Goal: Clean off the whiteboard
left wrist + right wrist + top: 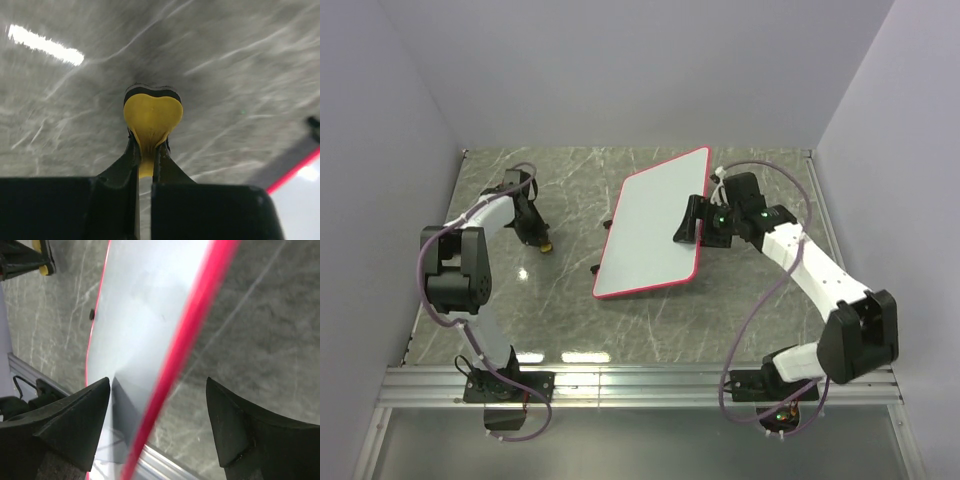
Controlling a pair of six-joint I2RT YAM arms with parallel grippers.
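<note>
The whiteboard (655, 222), white with a thin red frame and no scribbles showing, lies in the middle of the marble table. My right gripper (690, 220) is open and straddles its right edge; in the right wrist view the red frame (192, 330) runs between the two fingers, not gripped. My left gripper (542, 240) is left of the board, shut on the small yellow eraser (151, 117), which has a black felt face toward the table. The eraser also shows in the top view (546, 246) and at the top left of the right wrist view (44, 267).
The grey marble tabletop (570, 310) runs to a metal rail (640, 380) at the near edge. White walls close in the left, right and back. A corner of the whiteboard's red frame (295, 170) shows at the right of the left wrist view.
</note>
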